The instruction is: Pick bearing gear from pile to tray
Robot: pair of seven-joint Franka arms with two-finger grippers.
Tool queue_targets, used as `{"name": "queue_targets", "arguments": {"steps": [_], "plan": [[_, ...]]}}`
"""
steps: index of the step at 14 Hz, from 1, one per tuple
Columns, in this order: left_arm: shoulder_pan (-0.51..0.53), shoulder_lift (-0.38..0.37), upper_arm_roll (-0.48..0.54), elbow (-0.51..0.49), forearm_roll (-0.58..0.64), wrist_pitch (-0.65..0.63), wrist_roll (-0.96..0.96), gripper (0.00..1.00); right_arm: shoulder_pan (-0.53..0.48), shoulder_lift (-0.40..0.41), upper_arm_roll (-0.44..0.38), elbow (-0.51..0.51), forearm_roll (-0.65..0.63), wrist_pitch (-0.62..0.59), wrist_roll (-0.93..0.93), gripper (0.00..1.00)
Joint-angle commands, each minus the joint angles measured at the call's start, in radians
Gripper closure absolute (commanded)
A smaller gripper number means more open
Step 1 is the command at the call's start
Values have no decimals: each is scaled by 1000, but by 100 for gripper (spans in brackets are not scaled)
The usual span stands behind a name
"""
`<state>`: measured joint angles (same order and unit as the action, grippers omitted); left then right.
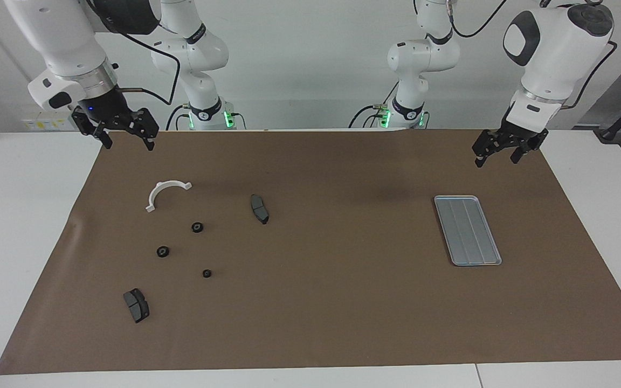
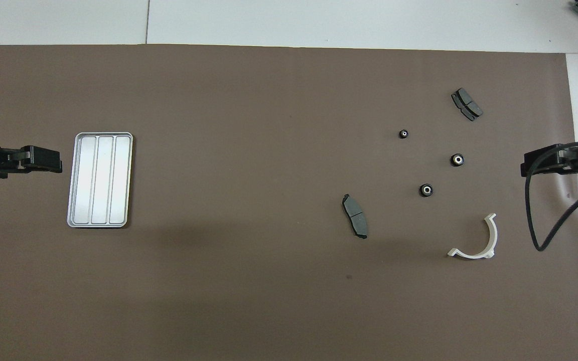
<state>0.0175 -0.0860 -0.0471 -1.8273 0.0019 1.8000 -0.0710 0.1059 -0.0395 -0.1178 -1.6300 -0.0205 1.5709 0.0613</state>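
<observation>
Pre-pick: three small black round bearing gears [image 1: 197, 227] sit lower left of the facing view, flat silver-grey ridged metal tray [image 1: 467, 230] mid-right, empty. Right gripper [image 1: 125, 133] upper left, left gripper [image 1: 504, 147] upper right, both w/ fingers spread, holding nothing. Next, I'd judge: right gripper drops over a gear.

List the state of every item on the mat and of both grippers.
Tray: empty, flat.
Three black round pieces: loose, apart.
White half-ring bracket: lying flat.
Two dark grey pad-shaped blocks: lying apart.
Left gripper: open, empty, raised.
Right gripper: open, empty, raised.
</observation>
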Motion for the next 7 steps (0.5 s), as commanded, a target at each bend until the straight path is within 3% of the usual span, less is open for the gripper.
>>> {"name": "queue_targets", "arguments": {"steps": [1, 7], "plan": [[-4, -14, 4, -15, 15, -2, -12, 0, 5, -26, -9, -33, 2, 8, -11, 0], [-4, -14, 4, -15, 15, -2, -12, 0, 5, -30, -11, -44, 4, 17, -11, 0]]}}
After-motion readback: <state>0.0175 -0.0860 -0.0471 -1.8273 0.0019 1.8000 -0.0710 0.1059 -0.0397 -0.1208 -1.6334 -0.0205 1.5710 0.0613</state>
